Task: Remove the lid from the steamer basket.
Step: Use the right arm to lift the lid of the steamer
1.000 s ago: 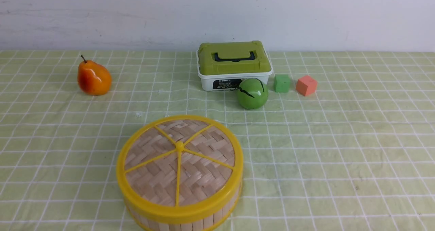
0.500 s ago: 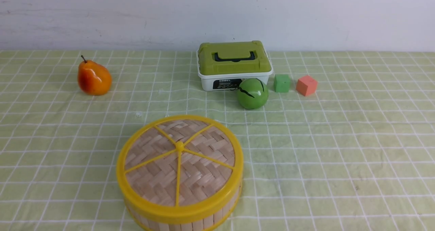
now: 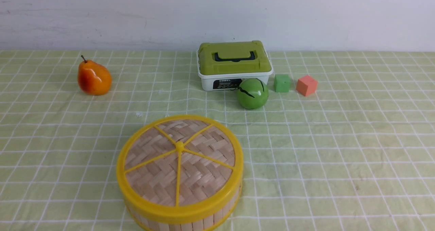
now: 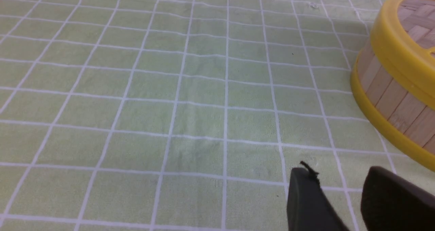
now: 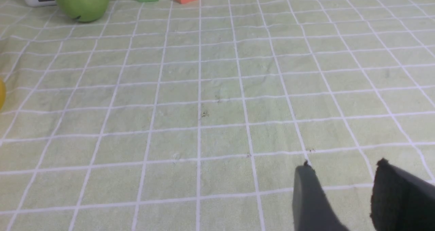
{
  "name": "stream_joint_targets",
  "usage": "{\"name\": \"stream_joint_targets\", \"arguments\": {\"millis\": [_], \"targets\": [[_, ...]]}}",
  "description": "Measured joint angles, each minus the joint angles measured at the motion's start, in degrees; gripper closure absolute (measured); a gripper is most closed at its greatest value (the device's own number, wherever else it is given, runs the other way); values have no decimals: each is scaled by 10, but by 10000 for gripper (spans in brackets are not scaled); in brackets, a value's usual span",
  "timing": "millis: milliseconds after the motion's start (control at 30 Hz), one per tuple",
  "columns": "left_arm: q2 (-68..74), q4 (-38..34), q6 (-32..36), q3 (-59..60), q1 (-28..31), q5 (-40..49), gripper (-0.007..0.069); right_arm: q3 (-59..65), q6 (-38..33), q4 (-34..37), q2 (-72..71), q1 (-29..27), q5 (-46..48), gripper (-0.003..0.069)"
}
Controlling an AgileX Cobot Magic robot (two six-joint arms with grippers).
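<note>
The steamer basket (image 3: 190,220) stands near the front of the table, left of centre, its bamboo-slat wall between yellow rims. The lid (image 3: 179,166) sits flat on it, woven bamboo with a yellow rim, spokes and centre knob. No arm shows in the front view. In the left wrist view the basket (image 4: 390,98) with the lid's rim (image 4: 397,51) lies off to one side of my left gripper (image 4: 338,173), which is open over bare cloth. My right gripper (image 5: 343,166) is also open with nothing between its fingers, over the cloth well away from the basket.
A white box with a green lid (image 3: 234,64) stands at the back centre. A green ball (image 3: 252,93), a green cube (image 3: 282,83) and an orange cube (image 3: 306,85) sit beside it. An orange pear (image 3: 94,77) stands at the back left. Checked green cloth (image 3: 340,156) covers the table.
</note>
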Motion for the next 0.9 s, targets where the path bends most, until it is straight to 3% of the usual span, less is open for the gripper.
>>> {"name": "stream_joint_targets", "arguments": {"millis": [400,567,600,667,767,900], "targets": [[0,0,0,0,0,0,386,0,2,14,0,0,-2,418],[0,0,0,0,0,0,386,2,82,172,0,0,-17,418],[0,0,0,0,0,0,386,4,140,286,0,0,-18,418],[0,0,0,0,0,0,386,4,189,369,0,0,-18,418],[0,0,0,0,0,0,386,4,204,411,0,0,-34,418],[0,0,0,0,0,0,386,4,173,380,0,0,-45,418]]}}
